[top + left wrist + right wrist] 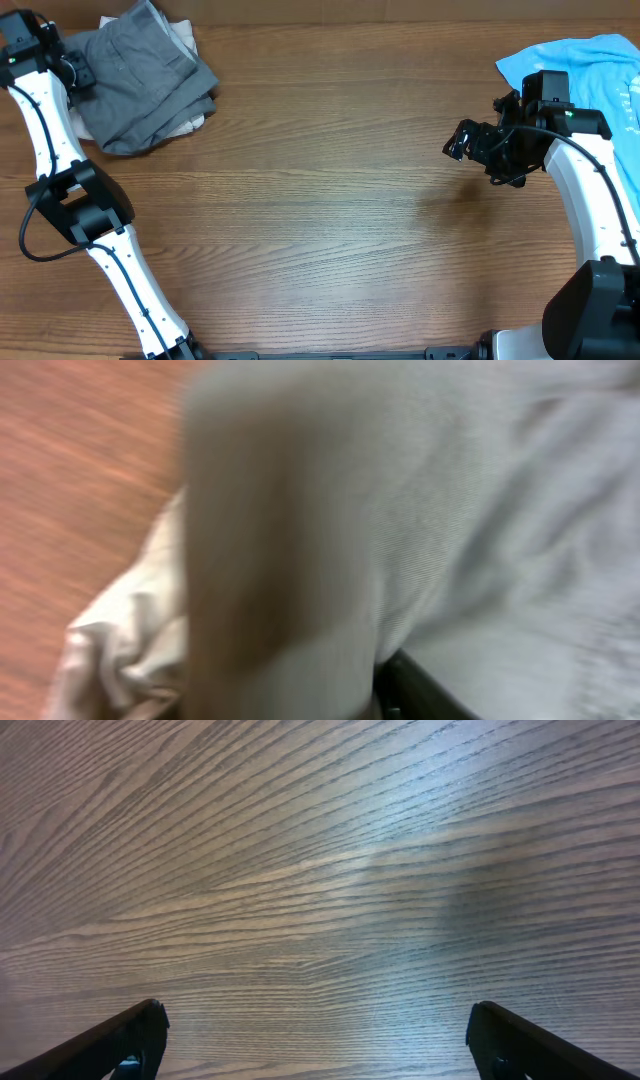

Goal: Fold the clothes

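The medium-grey shorts [140,85] lie bunched at the table's far left, on top of a pale beige garment [186,40]. My left gripper [82,72] is at the shorts' left edge. In the blurred left wrist view, grey cloth [480,510] fills the frame and hides the jaws except one dark finger [425,695]; the beige garment [120,640] shows at lower left. The light-blue T-shirt [580,60] lies at the far right. My right gripper [462,142] hovers left of it, open and empty over bare wood [315,1010]. No black garment is in view.
The wooden table [330,200] stretches between the two piles. The left arm's base link [75,205] stands at the front left and the right arm's white link [590,200] at the right edge.
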{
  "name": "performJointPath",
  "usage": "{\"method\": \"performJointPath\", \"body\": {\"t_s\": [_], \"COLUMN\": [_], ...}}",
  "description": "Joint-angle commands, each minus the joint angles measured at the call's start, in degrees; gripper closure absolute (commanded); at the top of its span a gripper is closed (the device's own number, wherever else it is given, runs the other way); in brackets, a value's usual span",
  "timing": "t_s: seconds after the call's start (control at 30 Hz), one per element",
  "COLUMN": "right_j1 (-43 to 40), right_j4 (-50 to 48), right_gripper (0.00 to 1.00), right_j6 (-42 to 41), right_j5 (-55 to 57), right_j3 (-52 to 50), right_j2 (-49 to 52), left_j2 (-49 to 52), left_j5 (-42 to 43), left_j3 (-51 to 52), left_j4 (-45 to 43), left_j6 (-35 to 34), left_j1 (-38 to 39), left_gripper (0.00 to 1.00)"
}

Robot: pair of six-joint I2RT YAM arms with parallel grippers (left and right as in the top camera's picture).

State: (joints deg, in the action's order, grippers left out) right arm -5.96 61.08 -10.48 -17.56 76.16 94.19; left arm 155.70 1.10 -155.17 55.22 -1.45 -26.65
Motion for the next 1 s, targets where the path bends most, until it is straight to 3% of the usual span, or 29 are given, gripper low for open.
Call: {"method": "performJointPath", "body": {"t_s": [0.0, 0.07, 0.4, 0.57, 0.63, 0.7, 0.77, 0.87, 0.97], "right_j1": [-0.17, -0.17, -0.17, -0.17, -0.17, -0.17, -0.17, -0.17, -0.17], "right_j4": [-0.17, -0.17, -0.17, -0.17, -0.17, -0.17, -0.17, -0.17, -0.20], "right_gripper": [0.00, 0.00, 0.00, 0.00, 0.00, 0.00, 0.00, 0.00, 0.00], "right_j6": [0.04, 0.04, 0.04, 0.04, 0.04, 0.04, 0.04, 0.04, 0.04], "right_j5": [0.15, 0.15, 0.15, 0.15, 0.15, 0.15, 0.15, 0.15, 0.15], "right_j3": [0.07, 0.09, 0.09, 0.07, 0.07, 0.07, 0.07, 0.07, 0.07], "right_j2": [-0.22, -0.22, -0.22, -0.22, -0.22, -0.22, -0.22, -0.22, -0.22], "left_j2": [0.33, 0.33, -2.97, -8.83, -11.21, -13.07, -14.05, -14.03, -13.49], "left_j5": [-5.55, -5.55, -14.49, -11.13, -7.63, -2.93, 1.75, 5.35, 3.39], "left_j3": [2.03, 3.13, -2.84, -5.60, -5.62, -5.62, -5.62, -5.60, -5.01], "left_j4": [-0.17, 0.22, 5.73, 7.08, 7.17, 7.13, 6.58, 5.27, 2.99], "left_j6": [1.03, 1.05, -2.80, -8.31, -9.44, -9.92, -10.43, -10.43, -10.36], "left_j1": [-0.76, -0.74, 0.33, 1.18, 1.64, 2.43, 3.65, 5.95, 8.79], "left_gripper": [0.48, 0.00, 0.00, 0.01, 0.17, 0.45, 0.96, 0.96, 0.96]}}
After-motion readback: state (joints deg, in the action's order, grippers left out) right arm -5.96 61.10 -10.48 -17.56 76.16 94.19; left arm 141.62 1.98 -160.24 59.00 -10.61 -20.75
